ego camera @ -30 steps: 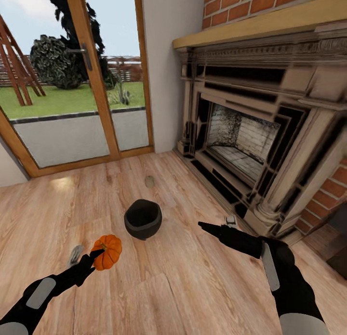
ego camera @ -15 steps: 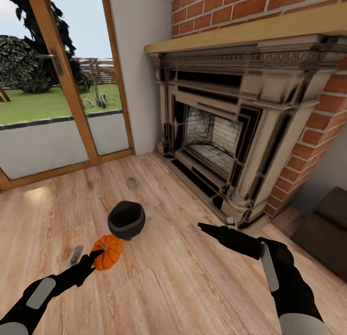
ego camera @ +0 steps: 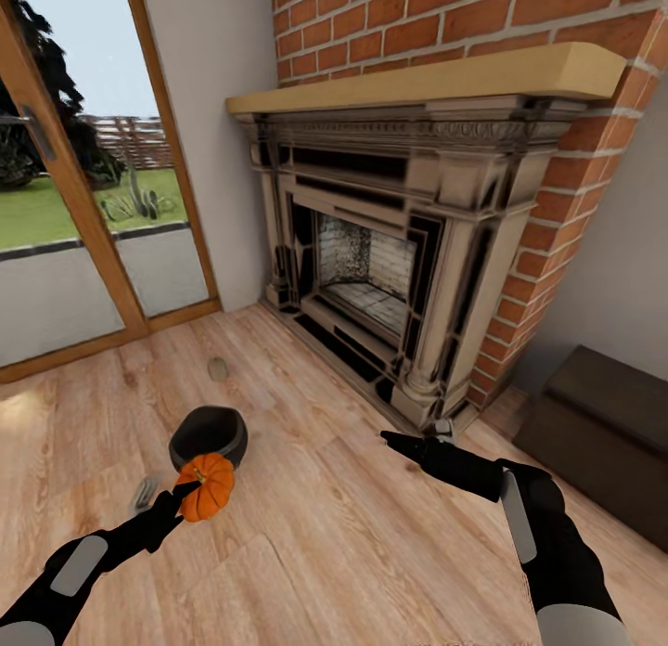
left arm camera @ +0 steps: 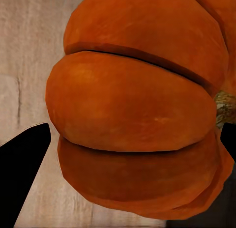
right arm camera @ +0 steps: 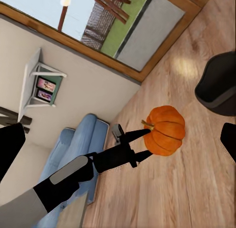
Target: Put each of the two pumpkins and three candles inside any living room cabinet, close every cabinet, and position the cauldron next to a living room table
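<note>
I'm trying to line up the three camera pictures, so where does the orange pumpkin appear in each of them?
Head view: the pumpkin is at lower left, held at the tip of the left gripper, just in front of the black cauldron.
Left wrist view: the pumpkin is very close, between the dark fingertips.
Right wrist view: the pumpkin is right of centre, at the left gripper.
Shared landmark: the wooden floor.

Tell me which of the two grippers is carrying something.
The left gripper: its fingers clamp the orange pumpkin above the floor, beside the black cauldron. The right gripper holds nothing.
</note>
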You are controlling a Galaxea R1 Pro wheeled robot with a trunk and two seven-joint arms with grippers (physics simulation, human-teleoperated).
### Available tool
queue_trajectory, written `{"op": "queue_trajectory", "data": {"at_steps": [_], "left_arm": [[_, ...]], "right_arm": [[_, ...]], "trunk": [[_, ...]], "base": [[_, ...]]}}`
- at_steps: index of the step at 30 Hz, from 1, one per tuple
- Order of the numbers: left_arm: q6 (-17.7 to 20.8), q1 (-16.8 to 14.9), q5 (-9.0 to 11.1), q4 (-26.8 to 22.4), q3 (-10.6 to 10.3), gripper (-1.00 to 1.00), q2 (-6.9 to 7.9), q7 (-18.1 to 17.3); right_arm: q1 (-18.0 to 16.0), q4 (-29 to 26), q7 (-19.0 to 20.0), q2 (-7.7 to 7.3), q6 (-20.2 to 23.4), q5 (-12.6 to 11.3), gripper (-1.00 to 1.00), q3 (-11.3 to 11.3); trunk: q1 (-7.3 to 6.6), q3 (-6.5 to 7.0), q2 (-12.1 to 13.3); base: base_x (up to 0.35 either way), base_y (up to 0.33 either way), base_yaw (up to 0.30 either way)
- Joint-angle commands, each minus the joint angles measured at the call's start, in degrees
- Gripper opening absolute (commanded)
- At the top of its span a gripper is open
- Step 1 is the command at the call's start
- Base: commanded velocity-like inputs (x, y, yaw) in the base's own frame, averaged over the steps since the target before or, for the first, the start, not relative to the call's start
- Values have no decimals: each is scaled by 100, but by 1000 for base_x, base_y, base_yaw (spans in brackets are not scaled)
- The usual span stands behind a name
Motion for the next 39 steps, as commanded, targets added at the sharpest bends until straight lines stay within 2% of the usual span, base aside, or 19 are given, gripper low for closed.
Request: {"op": "queue_trajectory", "data": {"at_steps": [1,39], "left_arm": [[51,-2,42,-5,27,-100,-1,6],[51,-2,35,-4,18,-100,-1,14]], "right_arm": [[-5,2,16,6,26,3,100,-11],[-5,2,24,6,26,3,100,-11]], "trunk": [[-23,18,39],[-858,864,1563]], "base": [[0,0,-278],[0,0,-277]]}}
